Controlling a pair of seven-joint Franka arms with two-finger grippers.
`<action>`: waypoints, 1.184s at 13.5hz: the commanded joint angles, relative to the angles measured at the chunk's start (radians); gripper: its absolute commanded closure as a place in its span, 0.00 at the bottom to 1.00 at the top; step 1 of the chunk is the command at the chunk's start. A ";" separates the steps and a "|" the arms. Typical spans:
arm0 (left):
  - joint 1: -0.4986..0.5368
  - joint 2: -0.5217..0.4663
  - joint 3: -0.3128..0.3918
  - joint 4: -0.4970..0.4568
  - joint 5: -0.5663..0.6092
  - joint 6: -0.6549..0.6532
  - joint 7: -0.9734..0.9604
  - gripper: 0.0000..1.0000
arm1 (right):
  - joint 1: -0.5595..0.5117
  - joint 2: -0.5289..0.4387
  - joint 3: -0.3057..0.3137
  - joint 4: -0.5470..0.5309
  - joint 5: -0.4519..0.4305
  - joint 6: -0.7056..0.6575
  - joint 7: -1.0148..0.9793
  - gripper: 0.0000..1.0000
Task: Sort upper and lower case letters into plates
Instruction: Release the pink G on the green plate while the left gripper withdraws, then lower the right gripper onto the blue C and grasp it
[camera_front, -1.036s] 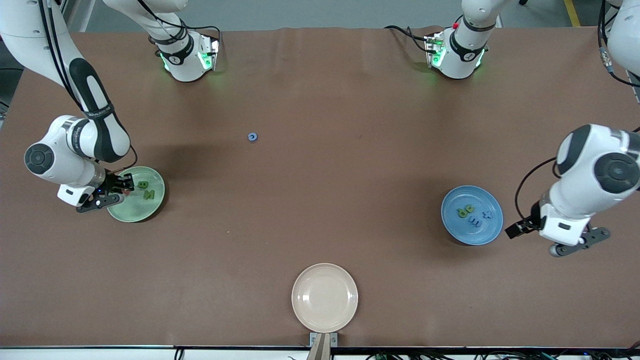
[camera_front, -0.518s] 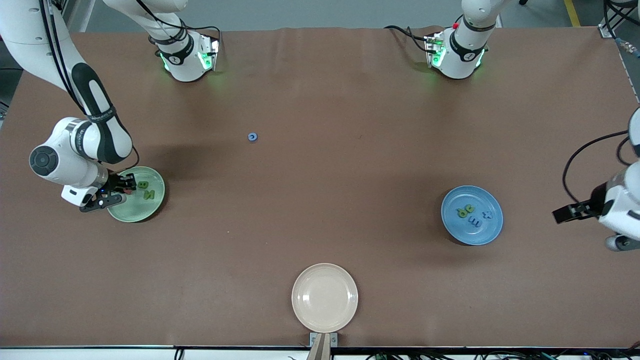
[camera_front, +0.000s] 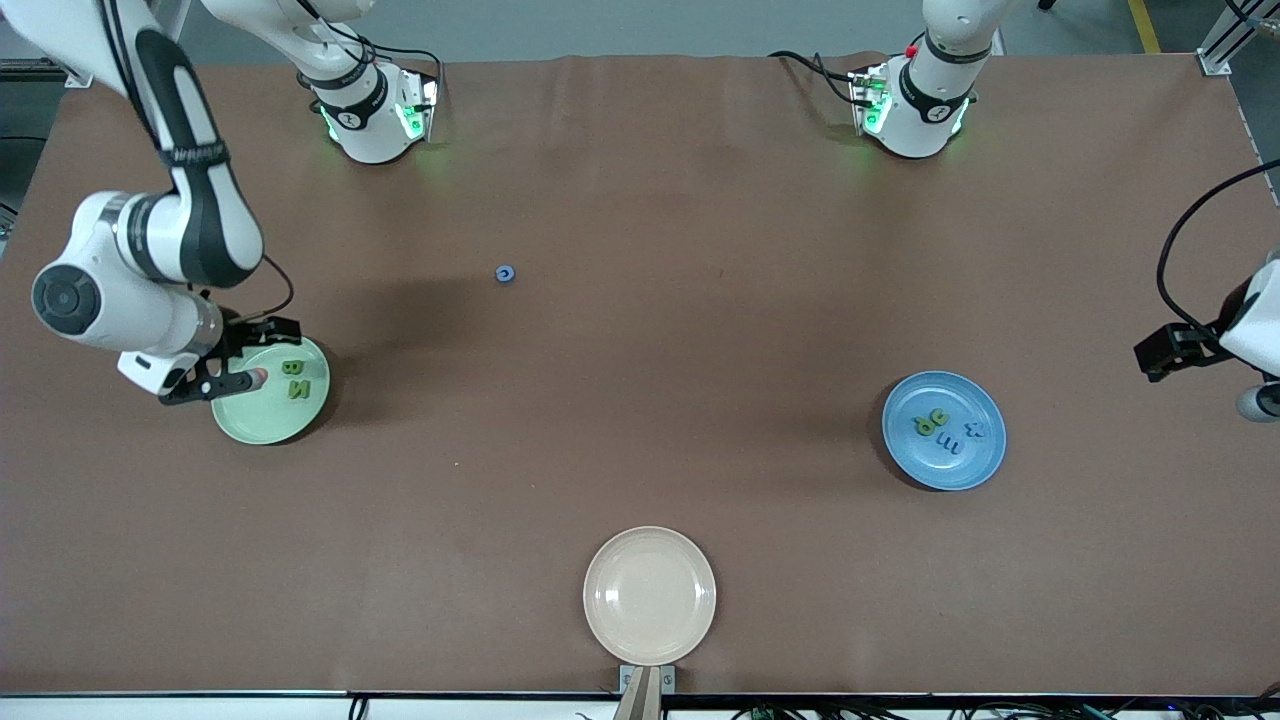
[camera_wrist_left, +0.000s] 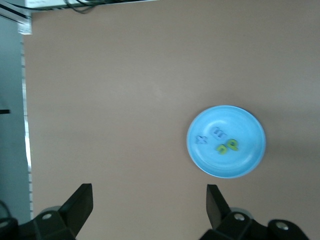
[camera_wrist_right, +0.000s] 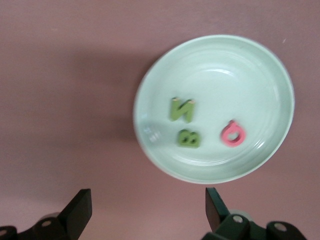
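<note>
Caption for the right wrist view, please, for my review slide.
Right gripper, jaws open, over the mint green plate holding a green N, green B and red Q.

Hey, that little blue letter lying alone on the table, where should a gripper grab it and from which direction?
Probably straight down from above. The blue letter lies flat on the bare table, a small ring-like shape with nothing beside it. Close the fingers across its outer edges, one on each side; its flatness leaves no side approach.

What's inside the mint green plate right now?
The mint green plate holds three letters: green N, green B and the red letter. Nothing covers them in the right wrist view.
</note>
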 joint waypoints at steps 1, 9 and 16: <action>0.033 -0.030 -0.006 -0.007 -0.071 -0.008 0.044 0.00 | 0.123 -0.104 -0.001 -0.103 0.002 0.001 0.232 0.00; -0.444 -0.323 0.766 -0.085 -0.562 0.022 0.220 0.00 | 0.505 -0.076 -0.001 -0.242 0.090 0.304 0.761 0.00; -0.685 -0.513 1.026 -0.298 -0.617 0.025 0.223 0.00 | 0.619 0.067 0.000 -0.390 0.194 0.631 0.767 0.00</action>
